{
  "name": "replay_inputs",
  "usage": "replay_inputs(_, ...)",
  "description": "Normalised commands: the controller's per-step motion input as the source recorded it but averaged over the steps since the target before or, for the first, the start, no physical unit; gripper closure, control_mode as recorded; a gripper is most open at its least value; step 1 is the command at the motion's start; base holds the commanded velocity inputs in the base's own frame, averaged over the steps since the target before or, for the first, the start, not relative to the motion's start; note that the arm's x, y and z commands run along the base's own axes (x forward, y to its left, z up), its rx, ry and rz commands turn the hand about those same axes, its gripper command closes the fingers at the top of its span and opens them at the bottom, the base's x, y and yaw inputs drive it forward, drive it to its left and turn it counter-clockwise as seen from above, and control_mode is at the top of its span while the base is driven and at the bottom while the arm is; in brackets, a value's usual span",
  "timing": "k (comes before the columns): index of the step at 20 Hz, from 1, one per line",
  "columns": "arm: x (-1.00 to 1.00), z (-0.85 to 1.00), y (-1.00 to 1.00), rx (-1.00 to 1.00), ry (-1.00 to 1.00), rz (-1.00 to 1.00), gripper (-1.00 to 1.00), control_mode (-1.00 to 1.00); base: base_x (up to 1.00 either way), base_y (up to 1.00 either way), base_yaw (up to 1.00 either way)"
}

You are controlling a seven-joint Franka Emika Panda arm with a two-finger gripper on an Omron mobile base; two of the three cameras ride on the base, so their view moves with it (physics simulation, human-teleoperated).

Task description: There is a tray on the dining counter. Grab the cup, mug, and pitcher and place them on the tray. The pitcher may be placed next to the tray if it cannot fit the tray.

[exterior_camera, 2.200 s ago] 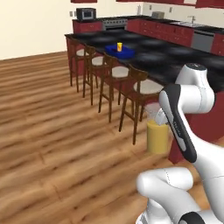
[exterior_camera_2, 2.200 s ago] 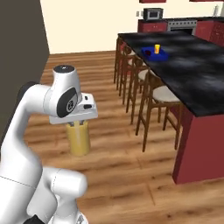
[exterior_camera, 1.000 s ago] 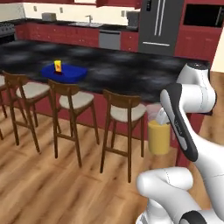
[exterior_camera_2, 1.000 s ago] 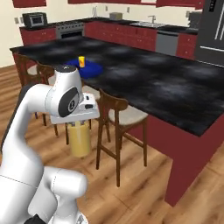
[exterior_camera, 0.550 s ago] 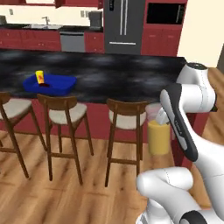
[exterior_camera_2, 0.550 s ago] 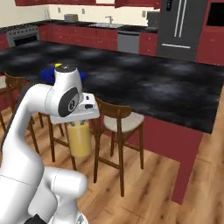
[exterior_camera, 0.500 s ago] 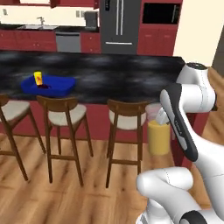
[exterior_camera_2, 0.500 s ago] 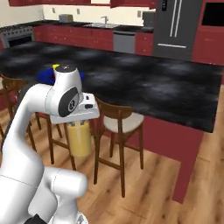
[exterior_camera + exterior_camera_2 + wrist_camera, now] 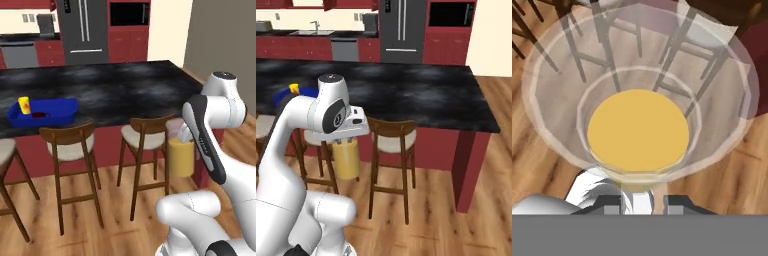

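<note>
The clear pitcher (image 9: 181, 156) of orange liquid hangs in the air in front of the chairs, below the counter's height, with my gripper (image 9: 346, 139) shut on its handle. In the hand view I look straight down into the pitcher (image 9: 639, 130), and my gripper (image 9: 643, 202) clamps its handle. The blue tray (image 9: 70, 106) rests on the dining counter (image 9: 125, 87) far to the left. The yellow cup (image 9: 24, 105) and the dark red mug (image 9: 37, 114) stand inside it. In the right base view my arm hides most of the tray (image 9: 283, 96), and the cup (image 9: 294, 88) peeks out.
Wooden chairs (image 9: 145, 145) (image 9: 70, 147) line the counter's front between me and the tray; one chair (image 9: 390, 142) stands right beside the pitcher. The counter's end (image 9: 476, 125) lies to the right, with wood floor beyond. A fridge (image 9: 82, 25) and red cabinets stand behind.
The base has driven, so the whole scene has slid left in both views and the counter's right end has come into sight. Arm and pitcher keep the same pose.
</note>
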Motion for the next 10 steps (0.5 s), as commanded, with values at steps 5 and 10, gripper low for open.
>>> replay_inputs(5, 0.00, 0.00, 0.00, 0.00, 0.00, 0.00, 1.00, 1.00, 0.07, 1.00, -0.52)
replay_inputs(10, 0.00, 0.00, 0.00, 0.00, 0.00, 0.00, 1.00, 1.00, 0.13, 1.00, -0.39)
